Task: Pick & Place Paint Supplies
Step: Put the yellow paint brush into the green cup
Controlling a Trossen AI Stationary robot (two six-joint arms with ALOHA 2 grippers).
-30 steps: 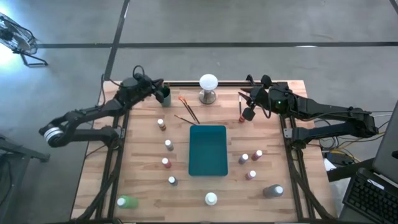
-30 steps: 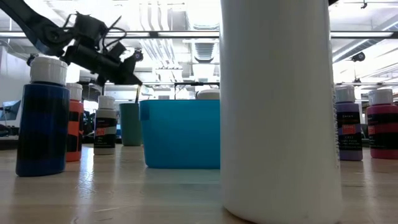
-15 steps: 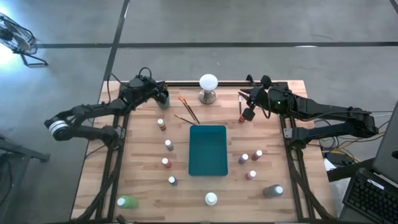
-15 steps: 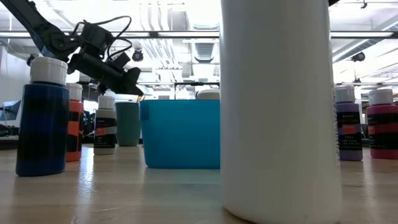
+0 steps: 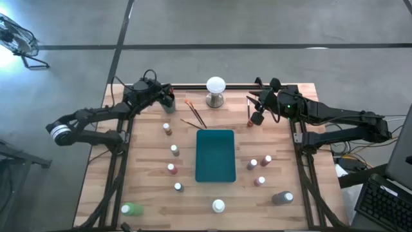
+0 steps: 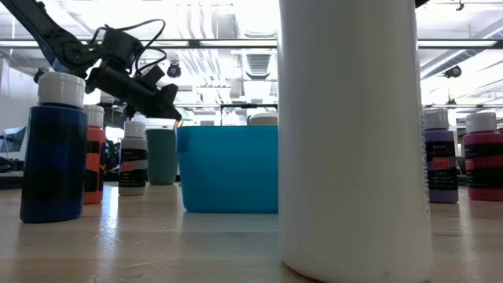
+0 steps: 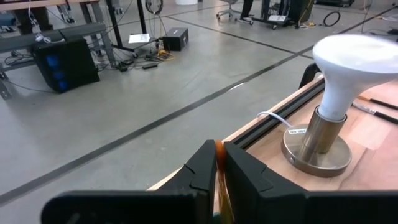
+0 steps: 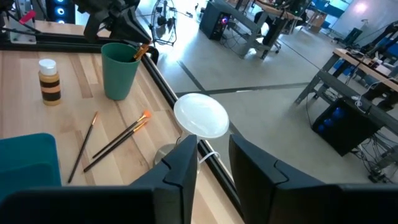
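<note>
Left claw [image 7: 216,163] hiding most of brush [image 7: 218,180]

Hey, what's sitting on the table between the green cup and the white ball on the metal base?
In the high view, the loose brushes lie on the wood between the green cup and the white ball, nearer the teal tray.

The left end effector [image 5: 168,95] now sits lower over the green cup [image 5: 170,101], its brush [image 8: 142,51] dipping inside the rim.
</note>
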